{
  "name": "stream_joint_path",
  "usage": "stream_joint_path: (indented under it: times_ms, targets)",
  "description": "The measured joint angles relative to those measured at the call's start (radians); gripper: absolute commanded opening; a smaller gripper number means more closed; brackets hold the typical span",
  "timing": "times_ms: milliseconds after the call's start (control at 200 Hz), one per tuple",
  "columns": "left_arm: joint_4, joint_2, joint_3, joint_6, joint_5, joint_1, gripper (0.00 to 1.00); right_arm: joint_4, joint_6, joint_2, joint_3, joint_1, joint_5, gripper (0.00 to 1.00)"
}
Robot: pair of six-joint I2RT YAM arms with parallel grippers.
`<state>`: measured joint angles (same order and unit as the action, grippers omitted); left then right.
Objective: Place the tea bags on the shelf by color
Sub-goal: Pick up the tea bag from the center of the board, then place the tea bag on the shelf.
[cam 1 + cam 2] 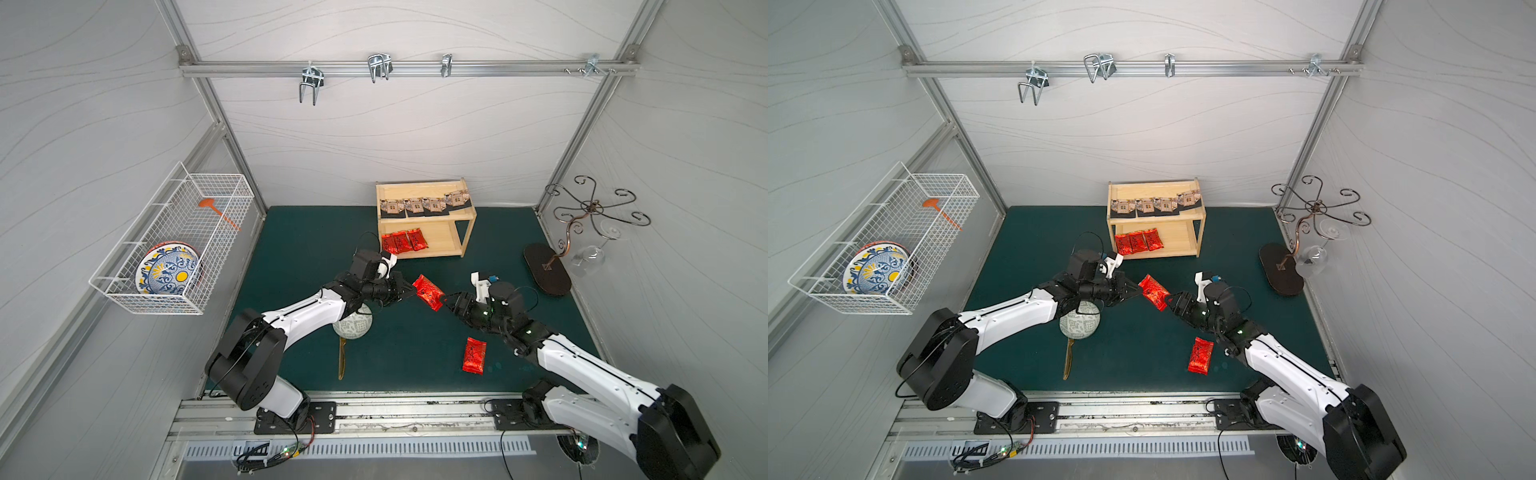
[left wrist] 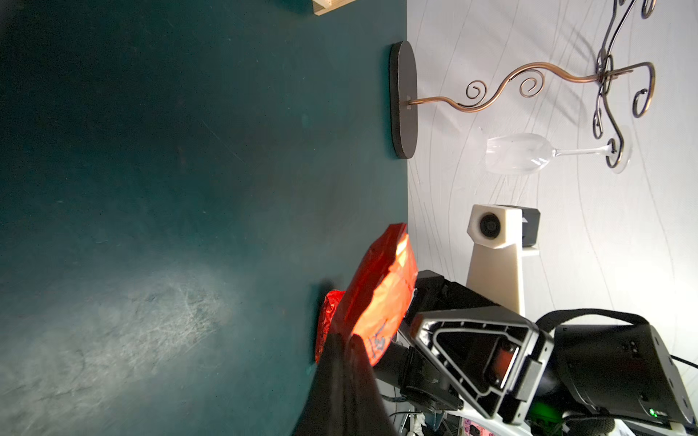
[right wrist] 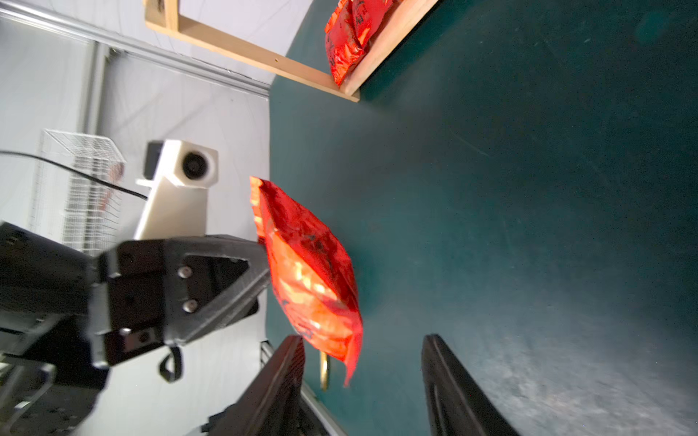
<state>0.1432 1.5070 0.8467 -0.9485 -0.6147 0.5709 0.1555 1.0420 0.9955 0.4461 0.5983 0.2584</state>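
Left end effector (image 1: 412,289) clamps red sachet (image 1: 429,293), hiding its edge; right end effector (image 1: 445,300) stands apart.

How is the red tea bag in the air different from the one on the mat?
The lifted tea bag is pinched by the left claw; the mat tea bag is touched by nothing. The lifted one hangs tilted; the mat one lies flat. Both are shiny red.

Packets (image 1: 424,203) on shelf (image 1: 442,239) top, sachets (image 1: 404,241) below, loose sachet (image 1: 474,355) on mat (image 1: 316,249), held sachet (image 1: 429,292) above mat
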Motion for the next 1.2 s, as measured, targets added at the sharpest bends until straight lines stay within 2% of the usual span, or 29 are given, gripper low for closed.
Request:
stream_joint_path:
  times_ms: [155, 400, 555, 700, 800, 890, 1005, 1200]
  targets:
    - [0.044, 0.000, -0.013, -0.041, -0.014, -0.002, 0.00, 0.077, 0.057, 0.027, 0.000, -0.012, 0.058, 0.29]
    - [0.087, -0.008, -0.019, -0.074, -0.027, -0.014, 0.00, 0.122, 0.092, 0.014, -0.003, -0.016, 0.078, 0.08]
    - [0.102, -0.008, -0.021, -0.081, -0.033, -0.015, 0.00, 0.125, 0.095, 0.002, -0.005, -0.016, 0.080, 0.00]
    - [0.099, -0.009, -0.024, -0.080, -0.033, -0.015, 0.00, 0.123, 0.095, 0.002, -0.006, -0.017, 0.081, 0.00]
    - [0.061, -0.021, -0.021, -0.050, -0.029, -0.023, 0.38, 0.114, 0.091, 0.005, -0.006, -0.023, 0.074, 0.00]
    - [-0.048, -0.047, 0.001, 0.006, -0.020, -0.042, 0.58, 0.105, 0.087, 0.036, 0.002, -0.044, 0.051, 0.00]
    - [-0.212, -0.098, 0.047, 0.116, 0.019, -0.079, 0.64, 0.103, 0.085, 0.138, 0.051, -0.085, -0.018, 0.00]
    - [-0.399, -0.157, 0.105, 0.258, 0.071, -0.101, 0.65, 0.140, 0.084, 0.358, 0.203, -0.113, -0.206, 0.00]
